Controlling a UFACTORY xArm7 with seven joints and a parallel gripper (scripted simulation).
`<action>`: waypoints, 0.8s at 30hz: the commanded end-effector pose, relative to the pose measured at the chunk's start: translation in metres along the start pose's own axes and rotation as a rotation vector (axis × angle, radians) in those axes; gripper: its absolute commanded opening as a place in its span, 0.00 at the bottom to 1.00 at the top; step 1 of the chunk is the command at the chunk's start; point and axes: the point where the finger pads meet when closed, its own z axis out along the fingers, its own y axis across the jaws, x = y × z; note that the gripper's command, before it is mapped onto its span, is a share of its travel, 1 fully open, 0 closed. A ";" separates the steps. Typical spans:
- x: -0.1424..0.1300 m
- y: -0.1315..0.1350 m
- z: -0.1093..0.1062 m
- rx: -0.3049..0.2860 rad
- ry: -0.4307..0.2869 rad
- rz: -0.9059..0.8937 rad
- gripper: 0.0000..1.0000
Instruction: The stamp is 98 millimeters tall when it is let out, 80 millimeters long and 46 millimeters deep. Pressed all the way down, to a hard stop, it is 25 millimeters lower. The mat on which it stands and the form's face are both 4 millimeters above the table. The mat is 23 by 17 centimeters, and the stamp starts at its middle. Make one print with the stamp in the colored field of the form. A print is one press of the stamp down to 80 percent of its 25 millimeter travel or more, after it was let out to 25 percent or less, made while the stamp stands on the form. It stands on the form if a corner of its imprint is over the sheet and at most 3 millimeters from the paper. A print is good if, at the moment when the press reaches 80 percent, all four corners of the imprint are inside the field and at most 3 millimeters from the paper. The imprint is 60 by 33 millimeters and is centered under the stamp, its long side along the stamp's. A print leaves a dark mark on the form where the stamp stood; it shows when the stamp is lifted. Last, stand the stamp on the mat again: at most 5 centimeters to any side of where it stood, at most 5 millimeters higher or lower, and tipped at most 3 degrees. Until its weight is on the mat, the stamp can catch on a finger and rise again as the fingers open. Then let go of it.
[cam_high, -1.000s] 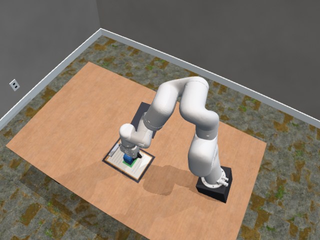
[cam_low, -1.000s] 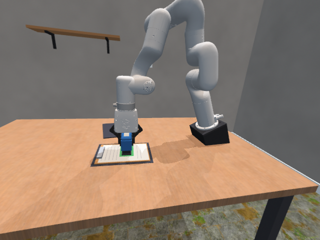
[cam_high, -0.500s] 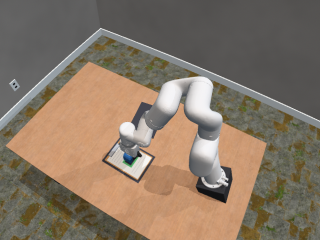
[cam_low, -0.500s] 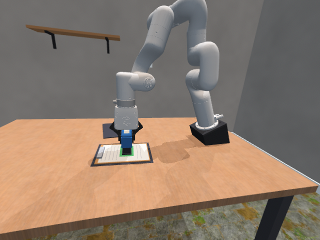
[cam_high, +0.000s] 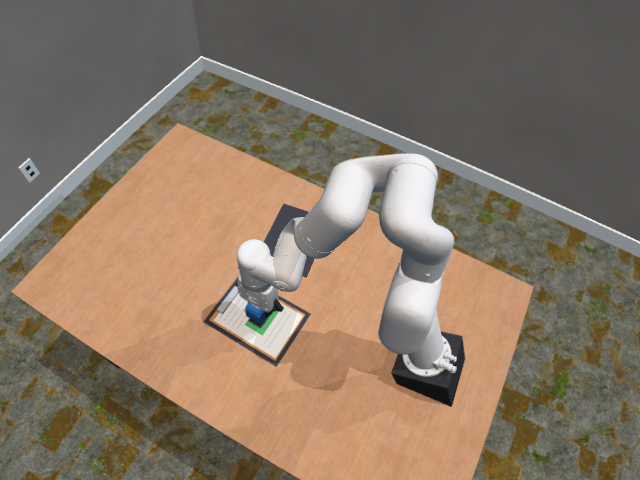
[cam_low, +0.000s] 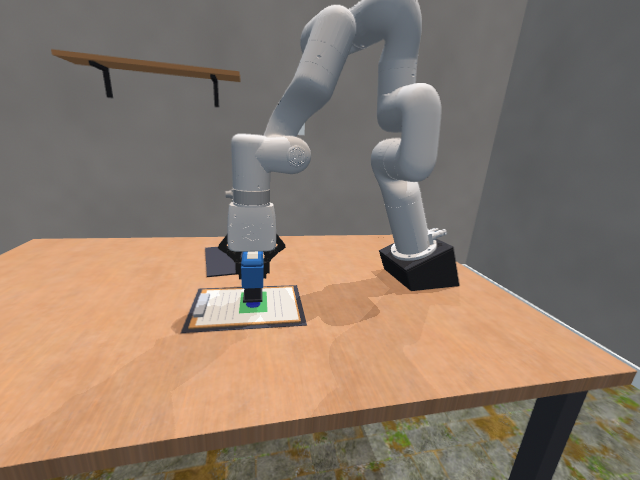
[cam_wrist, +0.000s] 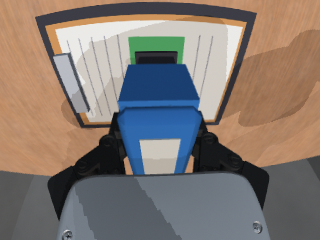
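The blue stamp (cam_low: 251, 273) with its black base (cam_low: 253, 295) is upright between the fingers of my gripper (cam_low: 252, 267), which is shut on its blue body. The stamp hangs a little above the green field (cam_low: 253, 305) of the form (cam_low: 245, 307). A dark mark (cam_low: 251, 304) shows on the field just under the base. In the wrist view the stamp (cam_wrist: 159, 103) covers the near part of the green field (cam_wrist: 156, 47). In the top view the stamp (cam_high: 254, 311) is over the green field (cam_high: 262, 324). The dark mat (cam_low: 219, 260) lies behind the form, partly hidden by the arm (cam_high: 286, 217).
The form sits on a dark-edged clipboard with a grey clip (cam_low: 202, 300) at its left end. The arm's black base (cam_low: 419, 264) stands at the right of the table. A wall shelf (cam_low: 144, 65) hangs far behind.
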 end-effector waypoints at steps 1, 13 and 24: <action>0.000 -0.001 -0.021 0.002 -0.001 0.000 0.29; 0.022 -0.014 -0.020 -0.008 -0.012 0.010 0.29; 0.135 -0.041 -0.020 -0.006 -0.015 0.057 0.29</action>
